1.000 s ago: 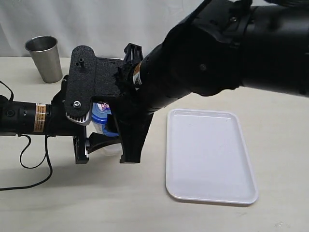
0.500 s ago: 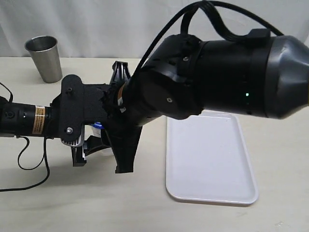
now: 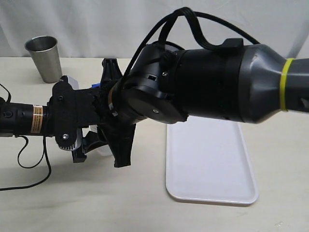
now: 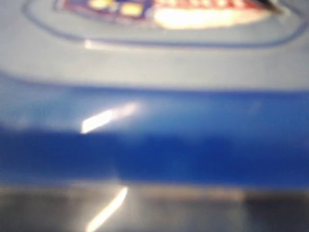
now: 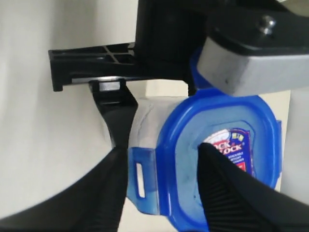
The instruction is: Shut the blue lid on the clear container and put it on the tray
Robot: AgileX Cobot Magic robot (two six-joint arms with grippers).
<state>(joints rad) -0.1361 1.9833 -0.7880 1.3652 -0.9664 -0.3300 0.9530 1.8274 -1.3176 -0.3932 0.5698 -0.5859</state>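
The blue lid (image 5: 183, 159) sits on top of the clear container (image 5: 145, 121), sticker face up. My right gripper (image 5: 161, 154) comes down over the lid's edge: one finger is outside a snap tab (image 5: 142, 179), the other rests on the lid's face, pinching tab and rim. My left gripper (image 3: 82, 150) holds the container from the side, one finger (image 5: 116, 116) against its wall. The left wrist view is filled by the blurred lid (image 4: 154, 145). In the exterior view the right arm hides nearly everything; only a sliver of the container (image 3: 104, 151) shows. The white tray (image 3: 212, 193) lies to the right.
A steel cup (image 3: 44, 58) stands at the back left. A black cable (image 3: 29, 164) loops on the table under the left arm. The right arm's bulky body (image 3: 207, 82) hangs over the middle and over the tray's far end.
The right arm has swung lower and further left over the container. The lid, visible in the exterior view a second ago, is now mostly covered. The left arm has stayed put.
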